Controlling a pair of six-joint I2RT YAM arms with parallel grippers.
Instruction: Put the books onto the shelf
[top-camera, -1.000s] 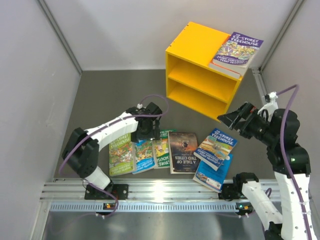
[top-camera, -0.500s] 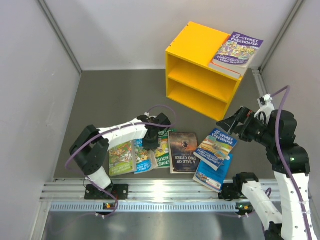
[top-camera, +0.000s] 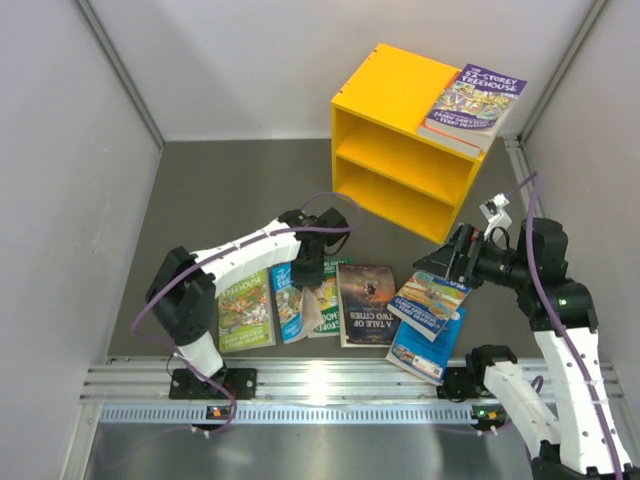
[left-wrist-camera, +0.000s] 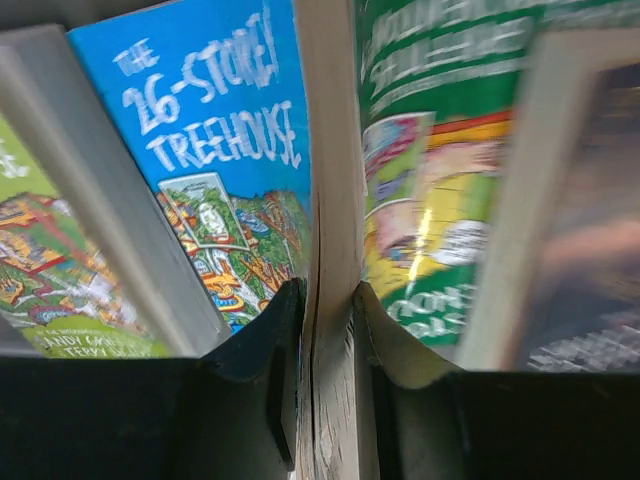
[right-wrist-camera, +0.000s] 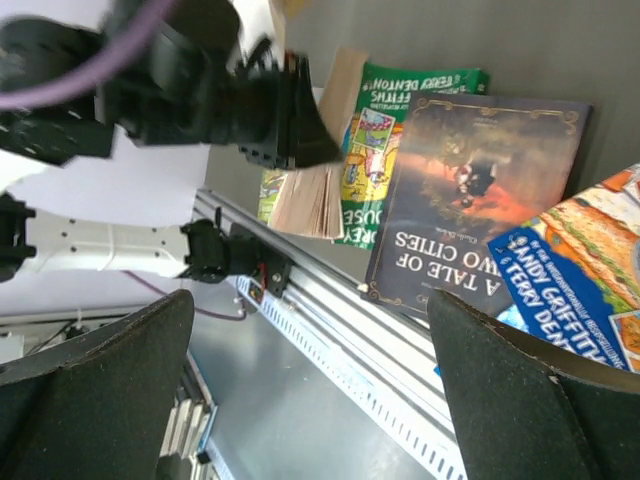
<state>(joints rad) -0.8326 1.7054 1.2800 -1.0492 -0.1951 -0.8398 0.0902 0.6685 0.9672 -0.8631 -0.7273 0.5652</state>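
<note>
One cream-edged paperback tilts up, pinched in left claw — right claw gapes empty.

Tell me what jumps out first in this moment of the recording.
The bright yellow shelf at the table's far right, both compartments empty, with a purple book lying on top. In the row of books at the near edge, the left gripper pinches one book up on its edge, pages showing.

The yellow shelf looked smooth and a bit shiny. The books in front of the shelf had glossy paper covers; one book showed rough cream page edges. The table under the shelf was dull grey.
</note>
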